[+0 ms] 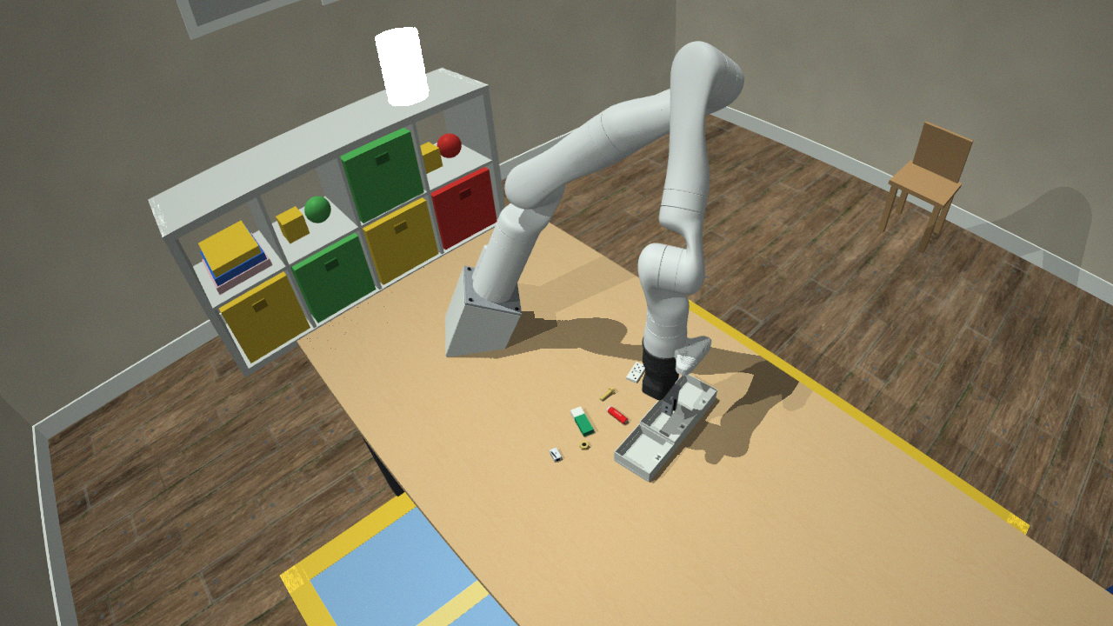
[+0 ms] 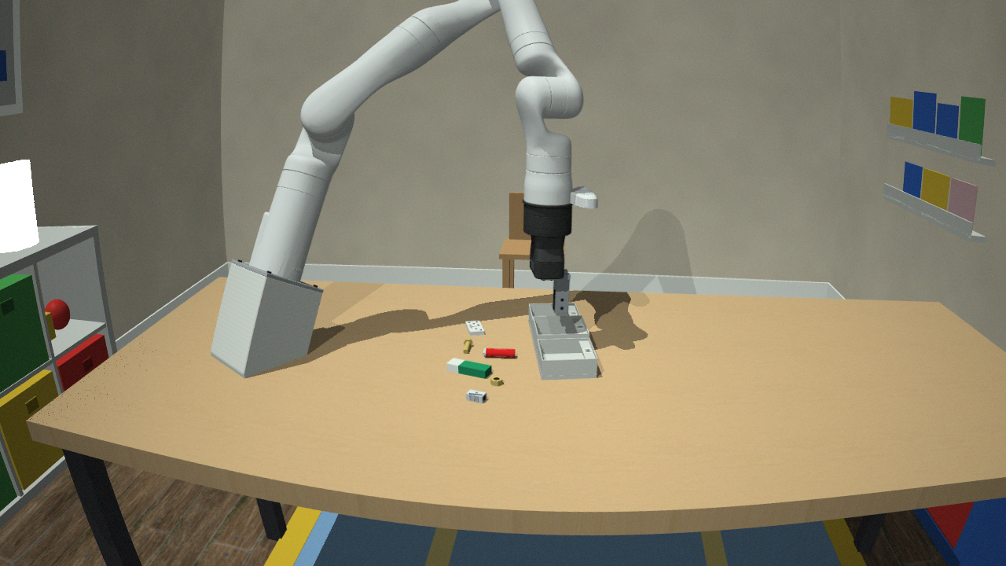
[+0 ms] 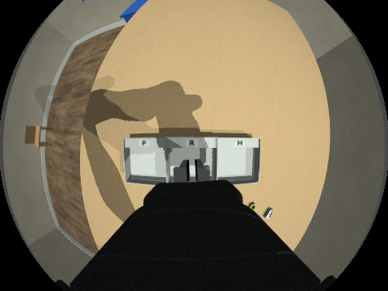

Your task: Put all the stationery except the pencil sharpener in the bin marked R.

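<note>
A white robot arm (image 2: 316, 126) is reaching down over a tan surface (image 2: 703, 394). Its dark fingers (image 2: 560, 303) are hanging upright just above the middle of a grey row of 3 open bins (image 2: 566, 367). From the wrist view the bins are showing the letters P, R and M, and the fingers are pointing at the one marked R (image 3: 190, 142). The fingers are standing only slightly apart, with a thin gap between them, and nothing is showing in that gap. From above, the fingers (image 1: 669, 402) are covering most of the middle bin, so I cannot tell what is lying in it.

6 small things are lying on the surface to the left of the bins, apart from one another. A green and white eraser (image 2: 469, 367) is lying flat. A red stick (image 2: 500, 352) is lying nearer the bins. A small grey pencil sharpener (image 2: 475, 397) is sitting nearest the front edge. A brass nut (image 2: 496, 380) is lying between the eraser and the sharpener. A brass bolt (image 2: 467, 344) and a white dotted tile (image 2: 475, 326) are lying farther back.
</note>
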Action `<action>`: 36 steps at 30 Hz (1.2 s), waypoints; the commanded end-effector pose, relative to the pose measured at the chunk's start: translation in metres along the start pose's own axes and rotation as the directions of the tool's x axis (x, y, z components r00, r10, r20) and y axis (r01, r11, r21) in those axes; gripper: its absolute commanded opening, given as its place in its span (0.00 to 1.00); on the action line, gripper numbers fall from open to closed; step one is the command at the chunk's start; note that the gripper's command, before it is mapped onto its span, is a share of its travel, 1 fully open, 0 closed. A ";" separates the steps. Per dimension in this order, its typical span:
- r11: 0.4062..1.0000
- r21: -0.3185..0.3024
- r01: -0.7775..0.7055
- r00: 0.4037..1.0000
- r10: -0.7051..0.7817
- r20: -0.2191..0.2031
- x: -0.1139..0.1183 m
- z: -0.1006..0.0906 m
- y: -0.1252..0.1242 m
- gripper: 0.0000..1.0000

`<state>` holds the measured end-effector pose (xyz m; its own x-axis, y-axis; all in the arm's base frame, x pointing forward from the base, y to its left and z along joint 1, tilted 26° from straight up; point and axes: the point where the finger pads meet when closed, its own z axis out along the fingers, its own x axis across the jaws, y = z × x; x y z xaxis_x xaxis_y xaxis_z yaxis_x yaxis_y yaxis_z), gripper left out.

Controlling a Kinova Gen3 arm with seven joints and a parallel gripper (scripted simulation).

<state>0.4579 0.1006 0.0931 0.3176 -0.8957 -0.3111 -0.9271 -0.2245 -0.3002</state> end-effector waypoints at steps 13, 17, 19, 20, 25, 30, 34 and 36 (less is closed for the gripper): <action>1.000 0.008 -0.001 1.000 0.001 -0.004 -0.037 -0.006 -0.004 0.31; 1.000 0.008 -0.001 1.000 0.001 -0.003 -0.052 -0.006 -0.005 0.31; 1.000 0.010 -0.001 1.000 0.001 -0.004 -0.056 -0.007 -0.007 0.31; 1.000 0.010 -0.002 1.000 0.002 -0.005 -0.061 -0.007 -0.007 0.31; 1.000 0.012 -0.001 1.000 0.001 -0.005 -0.085 -0.007 -0.009 0.31; 1.000 0.011 0.001 1.000 -0.001 -0.002 -0.087 -0.007 -0.009 0.31; 1.000 0.011 -0.001 1.000 0.001 -0.001 -0.086 -0.007 -0.009 0.31; 1.000 0.013 0.004 1.000 -0.004 0.000 -0.087 -0.002 -0.009 0.31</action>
<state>0.4365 0.1781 0.1272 0.3192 -0.8942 -0.3138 -0.9251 -0.2221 -0.3079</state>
